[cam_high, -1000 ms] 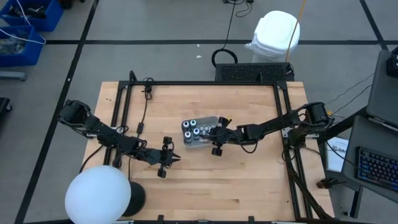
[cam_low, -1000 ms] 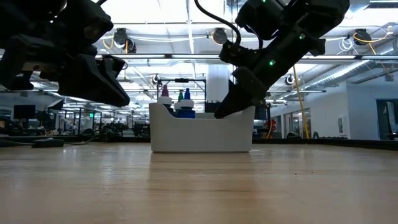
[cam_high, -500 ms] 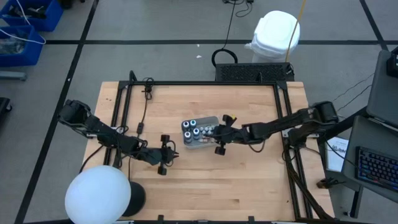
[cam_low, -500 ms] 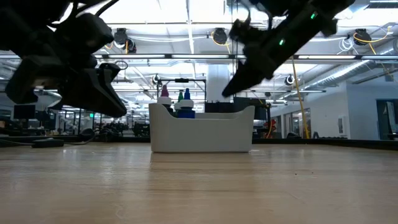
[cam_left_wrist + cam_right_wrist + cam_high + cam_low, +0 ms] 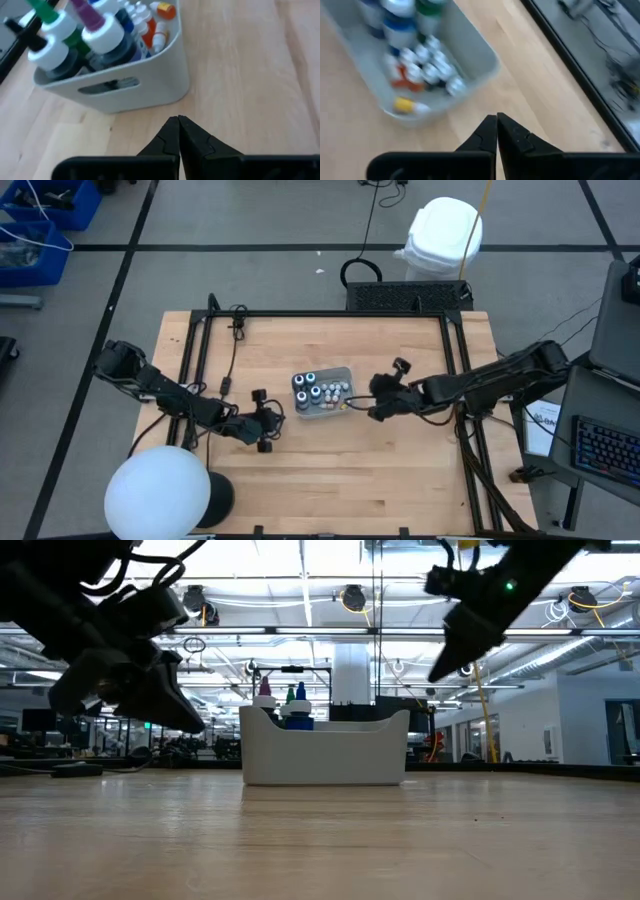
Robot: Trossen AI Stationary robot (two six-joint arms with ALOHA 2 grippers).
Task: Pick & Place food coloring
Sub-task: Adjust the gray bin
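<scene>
Since a second ago the right gripper (image 5: 374, 406) has drawn back from the white bin (image 5: 344, 370), where it had been reaching in at the right end, and now hangs just off that end, above the table. Its fingers (image 5: 496, 131) have come together, pressed tip to tip with nothing between them. The left gripper (image 5: 276, 416) has edged closer to the bin's left side and has also clenched from partly open, empty.

Nearest the camera in the low view is bare wooden table (image 5: 320, 840). The left gripper (image 5: 180, 710) hangs low on the left, the right gripper (image 5: 440, 665) higher on the right, each clear of the bin (image 5: 325, 750) that stands between them, mid-table.

The food coloring (image 5: 308, 389) is in the bin: four dark bottles with light caps stand upright in its left half, seen in the left wrist view with green and purple tips (image 5: 85, 35). Small white-capped vials (image 5: 432, 65) lie loose in the right half, beside an orange-capped one (image 5: 162, 10).

Beyond the table's far edge a white bag-like object (image 5: 442, 235) sits on the floor.
</scene>
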